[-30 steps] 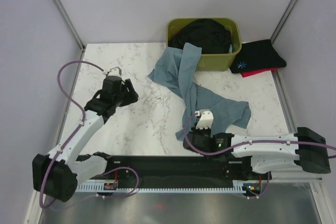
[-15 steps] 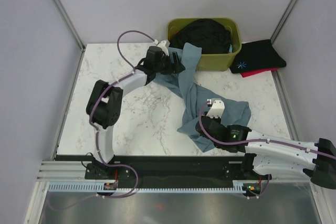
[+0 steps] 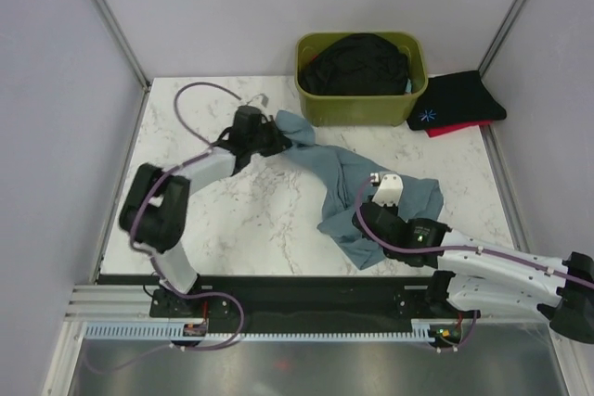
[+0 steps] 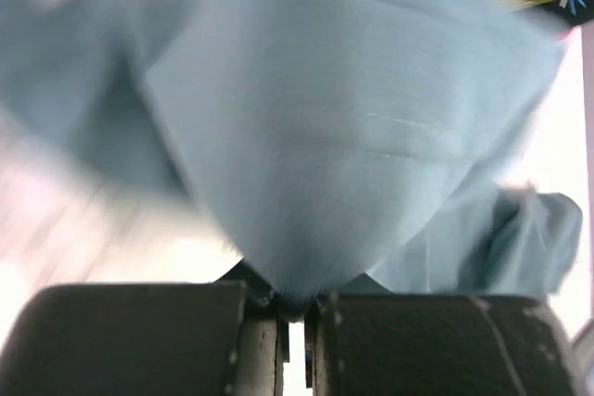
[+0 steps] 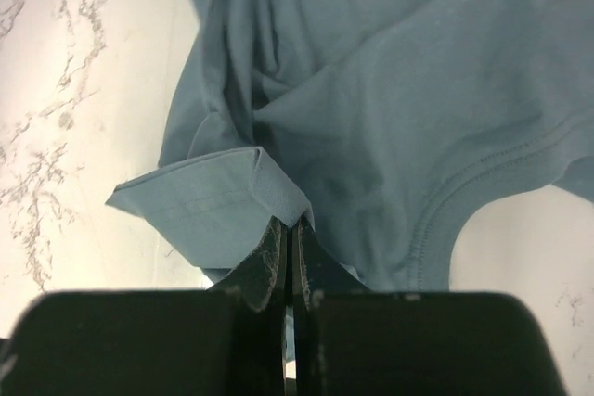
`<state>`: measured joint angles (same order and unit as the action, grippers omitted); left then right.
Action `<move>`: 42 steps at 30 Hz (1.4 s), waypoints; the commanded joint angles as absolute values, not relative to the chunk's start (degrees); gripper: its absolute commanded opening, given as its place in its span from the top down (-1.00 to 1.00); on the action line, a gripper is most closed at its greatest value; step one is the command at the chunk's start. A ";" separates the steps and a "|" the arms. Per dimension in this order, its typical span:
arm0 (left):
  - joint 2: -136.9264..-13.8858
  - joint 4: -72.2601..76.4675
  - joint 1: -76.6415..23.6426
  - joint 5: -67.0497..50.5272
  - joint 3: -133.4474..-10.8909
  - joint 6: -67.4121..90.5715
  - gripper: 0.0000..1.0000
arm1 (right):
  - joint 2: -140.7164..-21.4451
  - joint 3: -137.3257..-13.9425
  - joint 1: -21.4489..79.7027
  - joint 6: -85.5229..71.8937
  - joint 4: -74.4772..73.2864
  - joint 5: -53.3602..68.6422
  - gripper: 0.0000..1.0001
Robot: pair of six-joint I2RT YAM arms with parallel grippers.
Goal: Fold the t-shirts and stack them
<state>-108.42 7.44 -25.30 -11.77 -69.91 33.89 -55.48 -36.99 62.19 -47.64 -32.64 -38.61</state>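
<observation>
The dusty teal t-shirt (image 3: 343, 169) lies crumpled across the middle of the marble table, stretched between both grippers. My left gripper (image 3: 277, 134) is shut on its far-left end; in the left wrist view the cloth (image 4: 353, 136) fans out from the pinched jaws (image 4: 295, 308). My right gripper (image 3: 364, 218) is shut on a folded hem corner at the near side; the right wrist view shows that corner (image 5: 213, 201) nipped at the jaw tips (image 5: 290, 229). A black tee (image 3: 357, 62) fills the bin. A folded black tee with blue print (image 3: 459, 99) rests on a red one (image 3: 444, 130) at the far right.
The olive-green bin (image 3: 362, 110) stands at the table's far edge, just beyond the teal shirt. Grey walls and metal rails close in the left, right and back. Bare marble (image 3: 232, 201) lies to the left of the shirt.
The left gripper reached the shirt end draped on the bin, closed on it, and drew it back left and nearer, off the bin. The right gripper kept its hold, shifting slightly.
</observation>
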 commanded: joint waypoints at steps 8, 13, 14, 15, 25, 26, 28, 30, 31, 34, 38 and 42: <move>-64.79 -7.45 -15.56 -0.62 -33.76 47.20 -0.67 | -57.92 -39.20 51.69 -45.70 -32.96 -36.82 1.00; -46.99 -22.13 -5.04 2.38 -28.67 45.09 -0.99 | -56.79 -37.97 49.49 -49.21 -35.59 -36.83 1.00; -44.50 -22.67 -1.96 1.76 -28.13 43.70 -0.99 | -56.43 -36.40 47.92 -49.91 -35.51 -35.96 1.00; -42.65 -23.11 2.33 1.58 -27.86 44.20 -0.99 | -56.16 -35.60 47.03 -50.53 -35.33 -34.99 1.00; -56.92 -14.22 -12.09 -3.99 -41.89 34.29 -0.56 | -56.42 -29.62 44.30 -50.54 -28.48 -28.13 1.00; -60.17 -15.37 -18.05 -0.21 -44.79 31.84 -0.57 | -56.60 -29.79 44.21 -50.02 -28.30 -27.95 1.00; -70.28 -18.01 -20.99 1.93 -52.45 30.68 -0.56 | -57.30 -30.49 44.30 -49.83 -28.30 -27.51 1.00; -79.83 -19.67 -23.46 2.28 -58.76 29.10 -0.55 | -57.57 -30.85 44.21 -49.57 -28.21 -27.07 1.00; -82.76 -20.82 -23.81 3.16 -60.89 28.83 -0.55 | -57.57 -31.11 44.21 -49.57 -28.21 -27.07 1.00; -93.47 -24.50 -24.17 3.08 -67.91 27.95 -0.56 | -57.39 -31.55 44.21 -48.96 -28.21 -26.46 1.00; -99.05 -25.93 -25.48 6.13 -71.98 25.67 -0.59 | -57.13 -31.90 44.21 -48.16 -28.48 -26.10 1.00; -102.74 -25.14 -26.36 6.50 -74.70 22.33 -0.60 | -57.48 -31.64 44.30 -47.72 -28.39 -25.93 1.00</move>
